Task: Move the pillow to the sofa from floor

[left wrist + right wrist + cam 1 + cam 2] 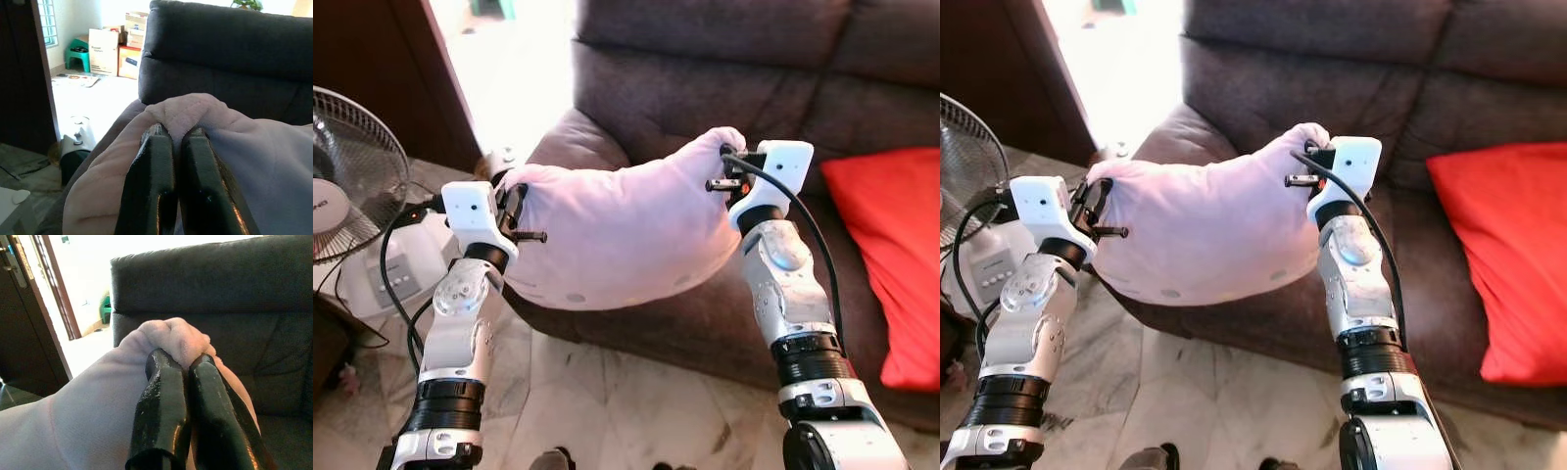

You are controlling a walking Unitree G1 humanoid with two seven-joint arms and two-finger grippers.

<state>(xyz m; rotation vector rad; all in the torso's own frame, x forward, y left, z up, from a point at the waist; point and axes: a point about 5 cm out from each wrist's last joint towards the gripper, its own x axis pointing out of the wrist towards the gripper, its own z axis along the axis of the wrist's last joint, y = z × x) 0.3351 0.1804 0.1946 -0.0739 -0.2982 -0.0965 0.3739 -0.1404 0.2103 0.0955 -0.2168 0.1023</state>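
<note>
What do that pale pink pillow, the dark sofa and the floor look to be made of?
The pillow looks like soft matte fleece or plush: it puckers where both grippers' black fingers pinch its corners. The sofa seems a brown suede-like fabric with a dull nap. The floor looks like polished marble or stone tile, veined and glossy.

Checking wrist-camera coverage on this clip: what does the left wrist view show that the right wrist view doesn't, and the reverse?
Left wrist view alone: cardboard boxes and a small white appliance on the floor beside the sofa.

Right wrist view alone: a brown door frame beside the bright opening.

Both: the pink pillow, a bunched corner pinched by black fingers, left gripper and right gripper, with the dark sofa backrest behind.
</note>
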